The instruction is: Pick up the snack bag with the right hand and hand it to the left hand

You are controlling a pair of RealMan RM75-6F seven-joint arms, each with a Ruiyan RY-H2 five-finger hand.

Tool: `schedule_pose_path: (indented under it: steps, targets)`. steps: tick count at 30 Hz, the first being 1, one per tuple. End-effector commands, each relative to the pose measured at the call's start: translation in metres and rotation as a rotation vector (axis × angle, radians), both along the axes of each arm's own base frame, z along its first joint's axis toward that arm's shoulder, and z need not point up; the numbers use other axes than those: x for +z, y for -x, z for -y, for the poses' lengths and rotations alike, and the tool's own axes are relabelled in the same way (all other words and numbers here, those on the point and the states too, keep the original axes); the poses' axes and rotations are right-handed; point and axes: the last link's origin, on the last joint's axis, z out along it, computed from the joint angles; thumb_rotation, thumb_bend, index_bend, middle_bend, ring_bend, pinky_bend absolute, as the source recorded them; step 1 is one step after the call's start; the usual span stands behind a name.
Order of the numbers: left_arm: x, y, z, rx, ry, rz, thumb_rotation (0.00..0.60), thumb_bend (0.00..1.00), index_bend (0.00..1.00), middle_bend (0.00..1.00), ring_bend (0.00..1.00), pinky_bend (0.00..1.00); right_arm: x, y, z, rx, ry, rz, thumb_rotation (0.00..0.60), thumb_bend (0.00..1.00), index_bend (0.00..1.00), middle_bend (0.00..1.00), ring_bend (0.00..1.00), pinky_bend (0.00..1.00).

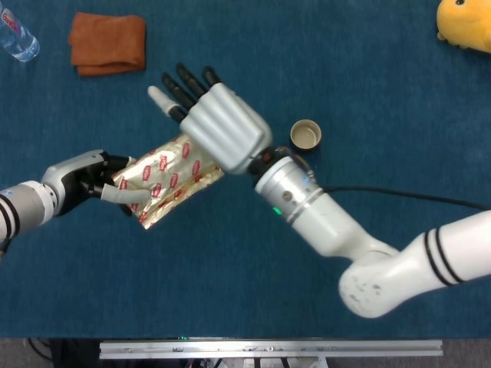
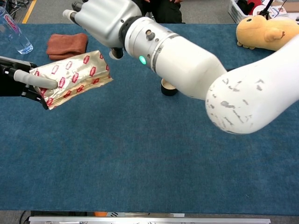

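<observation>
The snack bag (image 1: 170, 180) is gold foil with red labels, and it hangs above the blue table. My left hand (image 1: 93, 181) grips its left end between thumb and fingers. In the chest view the same bag (image 2: 72, 77) sticks out to the right of my left hand (image 2: 21, 79) at the frame's left edge. My right hand (image 1: 211, 123) is off the bag, lifted up and to the right of it, fingers spread and holding nothing. From the chest, the right hand (image 2: 103, 18) shows near the top, above the bag.
A folded orange cloth (image 1: 107, 42) lies at the back left, beside a plastic bottle (image 1: 15, 34). A small round cup (image 1: 305, 136) stands just right of my right wrist. A yellow plush toy (image 1: 464, 23) sits at the back right. A black cable (image 1: 399, 195) runs along the right arm.
</observation>
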Motion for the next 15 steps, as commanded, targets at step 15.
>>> schedule_pose_path:
  steps: [15]
  targets:
    - [0.001,0.006,-0.008,0.01,-0.018,0.024,0.6,0.25,0.53,0.58,0.53,0.5,0.056,0.076,-0.01,-0.039,-0.021,0.002,0.6,0.1,0.0,0.08,0.06,0.25]
